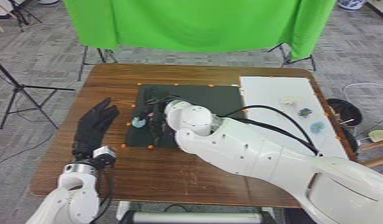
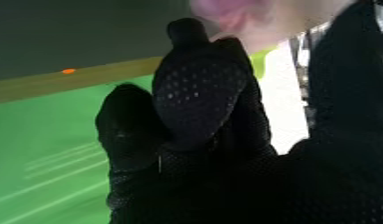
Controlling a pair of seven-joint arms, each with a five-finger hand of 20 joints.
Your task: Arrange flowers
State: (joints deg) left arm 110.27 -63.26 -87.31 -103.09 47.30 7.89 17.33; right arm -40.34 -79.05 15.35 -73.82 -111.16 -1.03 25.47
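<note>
- Our right hand (image 2: 201, 95) rises close to the wrist camera, its fingers bunched close to its thumb; we make out nothing gripped between them, and that narrow gap would suit taking or releasing a stem.
- Just beyond those fingertips we see a pink bloom (image 2: 225, 11), blurred; whether we touch it we cannot tell. We judge that reaching it from the side would spare the petals.
- Our right arm (image 1: 258, 155) crosses above the table (image 1: 152, 175) to the dark mat (image 1: 210, 95), which we take for the arranging area.
- On the white board (image 1: 267, 90) lie a cream bloom (image 1: 287, 101), a dark blue bloom (image 1: 305, 112) and a light blue bloom (image 1: 317, 127), set apart in a rough line, presumably so that we can pick each without snagging its neighbour.
- Near the mat's left edge rests a pale blue thing (image 1: 139, 122), too small for us to name surely.
- Our left hand (image 1: 94, 125) hovers beside the mat, fingers straight, holding nothing, probably placed there to leave the right arm room.
- We judge the arranging unfinished, with blooms remaining on the board; a hurried move could crush petals.
</note>
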